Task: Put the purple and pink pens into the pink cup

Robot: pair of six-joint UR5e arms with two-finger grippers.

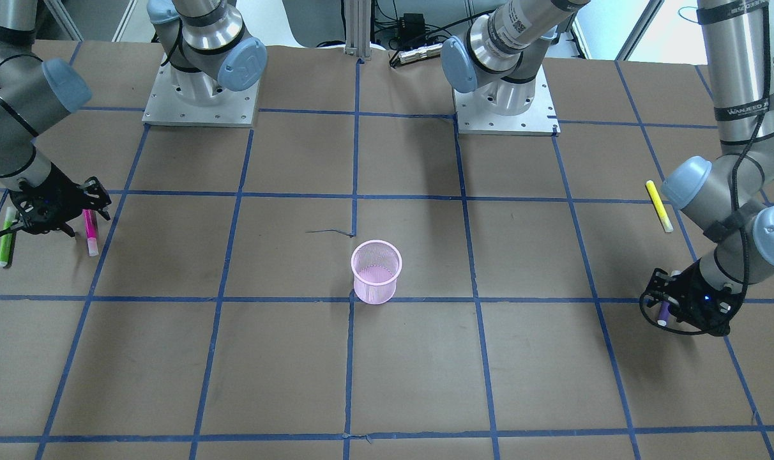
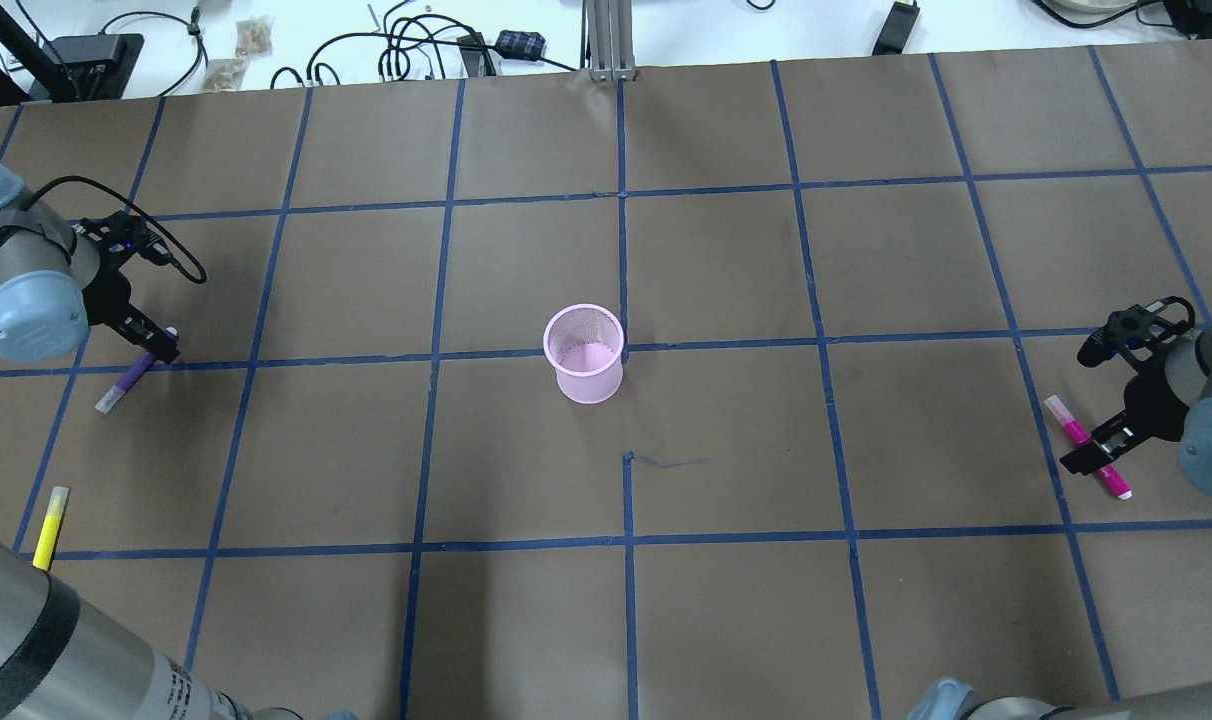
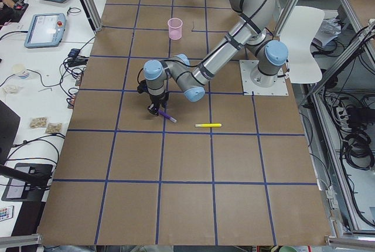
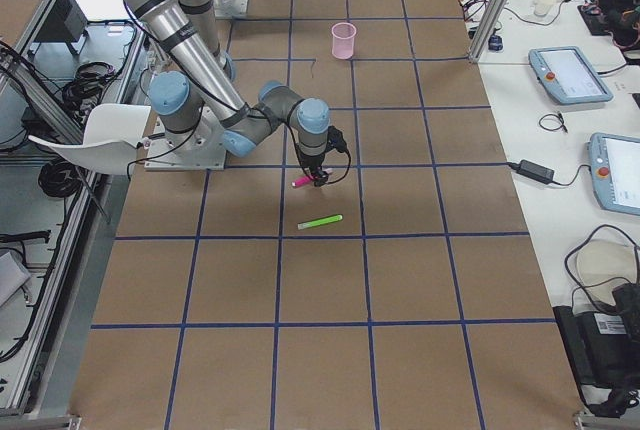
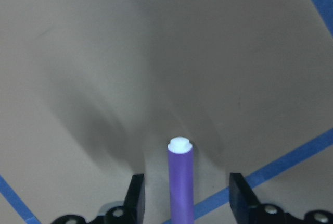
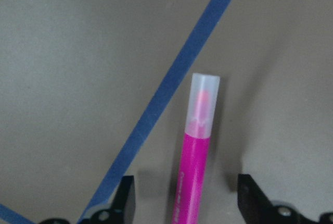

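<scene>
The pink mesh cup (image 2: 586, 360) stands upright and empty at the table's middle, also in the front view (image 1: 376, 271). The purple pen (image 2: 126, 380) lies on the table at the far left. My left gripper (image 2: 161, 348) is down over its end, open, with the pen (image 5: 180, 182) between the fingers and gaps on both sides. The pink pen (image 2: 1076, 432) lies at the far right. My right gripper (image 2: 1091, 455) is open and straddles it; the pen (image 6: 195, 172) lies between the fingers, untouched.
A yellow pen (image 2: 50, 527) lies near the left arm's side, well in from the table's near edge. A green pen (image 1: 6, 239) lies right beside the right gripper (image 1: 83, 220). Blue tape lines grid the brown table.
</scene>
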